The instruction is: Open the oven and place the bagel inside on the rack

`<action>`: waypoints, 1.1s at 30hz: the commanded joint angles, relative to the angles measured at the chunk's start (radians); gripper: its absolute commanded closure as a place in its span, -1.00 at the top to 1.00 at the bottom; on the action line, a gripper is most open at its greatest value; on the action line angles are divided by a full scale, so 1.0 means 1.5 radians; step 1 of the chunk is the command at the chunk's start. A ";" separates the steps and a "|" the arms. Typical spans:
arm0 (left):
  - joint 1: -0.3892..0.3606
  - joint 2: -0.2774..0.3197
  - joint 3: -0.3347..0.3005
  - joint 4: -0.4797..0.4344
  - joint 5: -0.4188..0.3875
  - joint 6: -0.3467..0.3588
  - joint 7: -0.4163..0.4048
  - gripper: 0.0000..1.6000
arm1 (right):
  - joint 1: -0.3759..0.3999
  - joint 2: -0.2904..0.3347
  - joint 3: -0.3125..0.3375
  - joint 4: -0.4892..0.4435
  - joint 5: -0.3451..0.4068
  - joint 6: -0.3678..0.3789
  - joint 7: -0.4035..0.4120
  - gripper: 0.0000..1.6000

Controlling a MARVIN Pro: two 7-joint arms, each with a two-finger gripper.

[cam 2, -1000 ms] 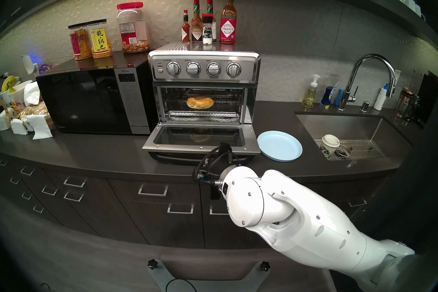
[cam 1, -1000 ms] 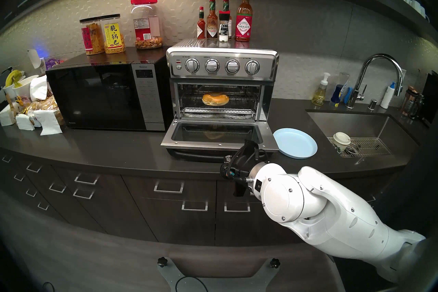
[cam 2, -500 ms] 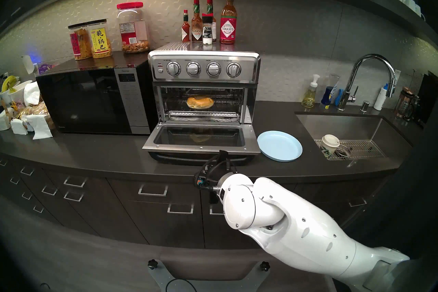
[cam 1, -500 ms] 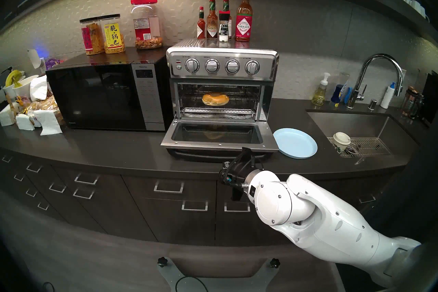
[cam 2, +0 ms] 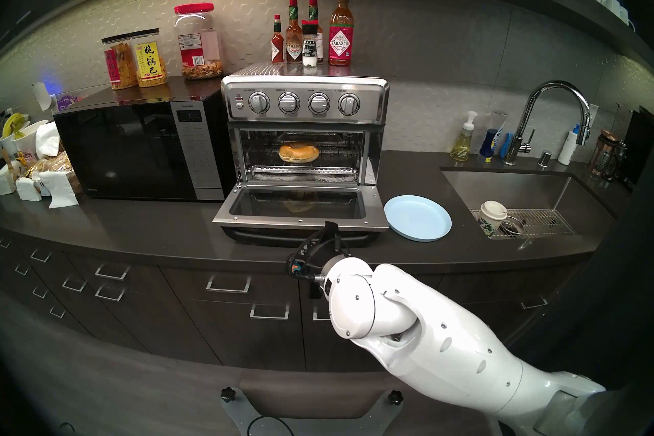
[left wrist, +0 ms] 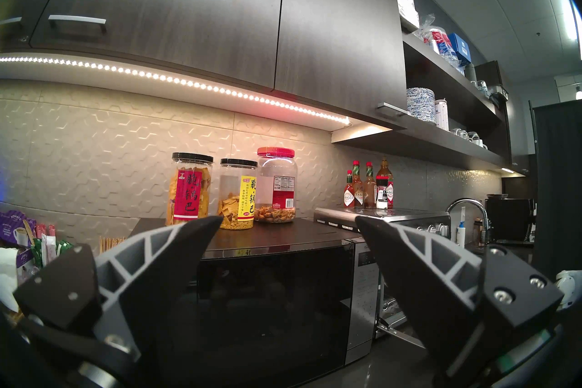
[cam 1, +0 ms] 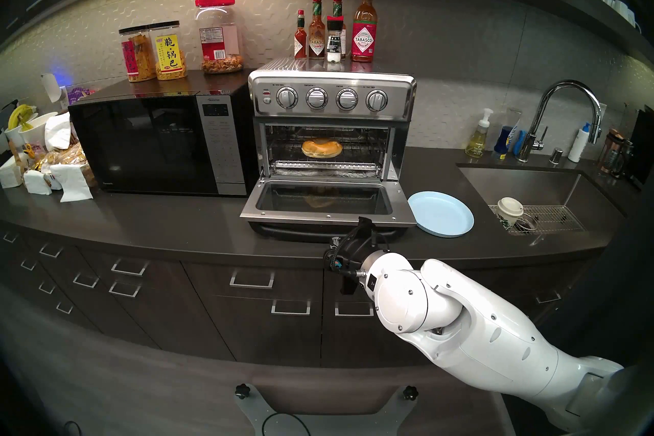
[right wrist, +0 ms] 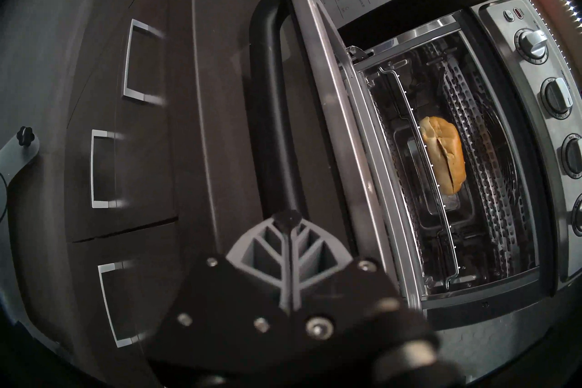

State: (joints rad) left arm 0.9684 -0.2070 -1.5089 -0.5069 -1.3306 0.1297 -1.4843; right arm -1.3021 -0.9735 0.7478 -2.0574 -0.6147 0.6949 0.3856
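Observation:
The brushed-steel oven (cam 1: 332, 95) stands on the counter with its glass door (cam 1: 403, 212) dropped flat. The golden bagel (cam 1: 322, 148) lies on the wire rack (cam 1: 325, 163) inside, and the bagel (right wrist: 444, 154) also shows in the right wrist view. My right gripper (cam 1: 364, 223) is shut and empty, its tip just in front of the door's black handle (right wrist: 267, 113), right of the handle's middle. My left gripper (left wrist: 288, 220) is open with nothing between its fingers. It faces the microwave and is out of the head views.
A black microwave (cam 1: 155, 145) topped with snack jars stands left of the oven. Sauce bottles (cam 1: 332, 32) sit on the oven's top. A light blue plate (cam 1: 440, 214) lies right of the door. Further right is the sink (cam 1: 531, 184) holding a paper cup (cam 1: 509, 208).
My right arm has drawn back and a little left; the shut gripper's tip has moved a little lower, still in front of the handle. The bagel and door have not moved.

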 commanded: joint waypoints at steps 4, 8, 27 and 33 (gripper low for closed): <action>-0.006 0.007 -0.003 0.000 -0.003 0.000 0.001 1.00 | -0.002 -0.036 -0.010 0.025 -0.026 -0.017 -0.060 -1.00; -0.006 0.007 -0.003 0.000 -0.002 0.000 0.001 1.00 | -0.002 -0.047 -0.013 0.042 -0.032 -0.025 -0.081 -1.00; -0.008 0.007 -0.003 0.001 -0.001 0.000 0.001 1.00 | 0.006 -0.053 0.001 0.046 -0.032 -0.022 -0.083 -1.00; -0.009 0.007 -0.003 0.001 -0.001 0.000 0.001 1.00 | 0.005 -0.070 -0.008 0.072 -0.042 -0.027 -0.097 -1.00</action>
State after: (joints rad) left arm 0.9653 -0.2075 -1.5088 -0.5058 -1.3283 0.1300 -1.4843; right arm -1.3063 -1.0395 0.7452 -1.9691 -0.6671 0.6620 0.2689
